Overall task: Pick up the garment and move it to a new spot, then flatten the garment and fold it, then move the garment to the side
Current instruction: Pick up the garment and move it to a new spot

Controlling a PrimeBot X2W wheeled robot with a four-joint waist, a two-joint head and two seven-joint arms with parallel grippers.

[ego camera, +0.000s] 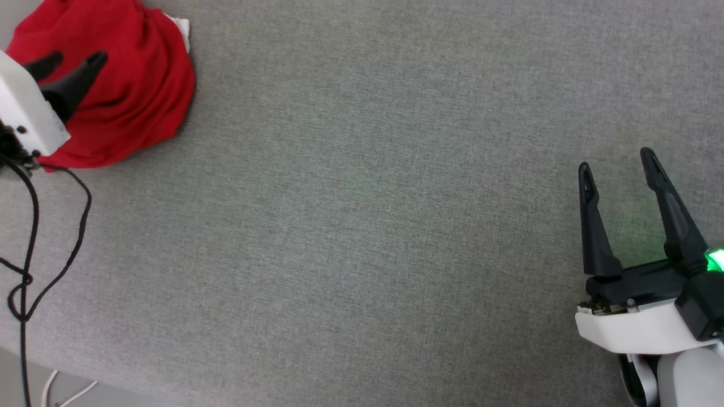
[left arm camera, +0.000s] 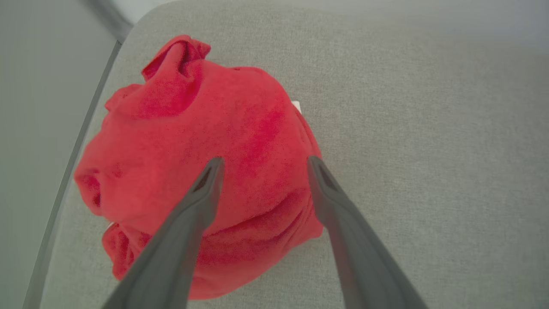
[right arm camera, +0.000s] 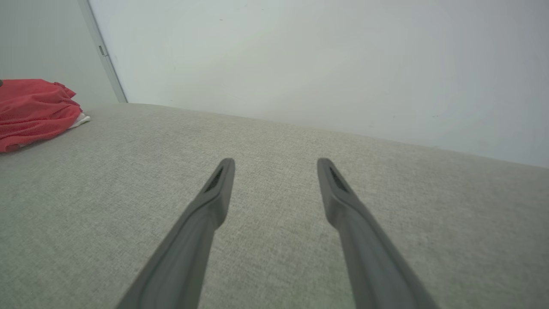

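The garment (ego camera: 136,85) is a crumpled red heap with a scrap of white showing, lying at the far left of the grey cloth surface (ego camera: 367,198). My left gripper (ego camera: 76,59) hovers over that heap, open, nothing between its dark fingers. In the left wrist view the garment (left arm camera: 206,141) sits bunched beneath the left gripper (left arm camera: 263,162), close to the surface's left edge. My right gripper (ego camera: 617,158) stands open at the lower right, far from the cloth. In the right wrist view the right gripper (right arm camera: 275,162) points over bare fabric, and the garment (right arm camera: 34,109) lies at the far left.
Black cables (ego camera: 34,254) hang from the left arm over the surface's left part. The surface's front edge (ego camera: 85,373) runs across the lower left corner, with white cords (ego camera: 68,393) on the floor below. A pale wall (right arm camera: 321,56) rises behind the surface's far edge.
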